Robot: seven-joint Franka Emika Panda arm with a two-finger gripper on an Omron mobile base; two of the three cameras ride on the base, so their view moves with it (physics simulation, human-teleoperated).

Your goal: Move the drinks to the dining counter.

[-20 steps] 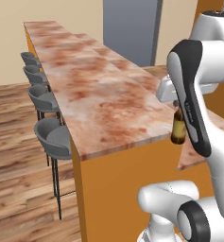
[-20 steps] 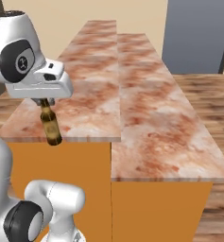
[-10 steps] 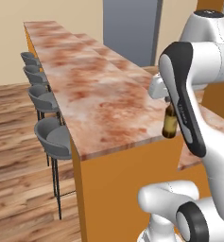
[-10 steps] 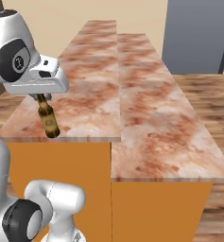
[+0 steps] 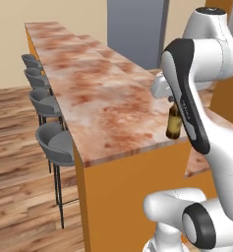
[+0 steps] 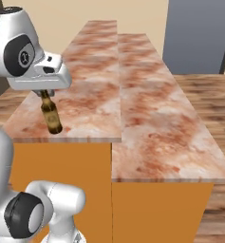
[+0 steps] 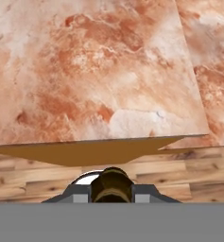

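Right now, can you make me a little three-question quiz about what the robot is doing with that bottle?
1. True or false: the gripper is shut on the beer bottle.
2. Which part of the bottle does it grip: (a) neck, (b) base, (c) middle?
3. What stands in a row along the dining counter?

Key: 1 true. 2 (a) neck. 3 grey bar stools.

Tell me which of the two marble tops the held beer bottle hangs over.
The higher dining counter, the one with grey bar stools along it. The gripper holds the beer bottle by the neck above its near end.
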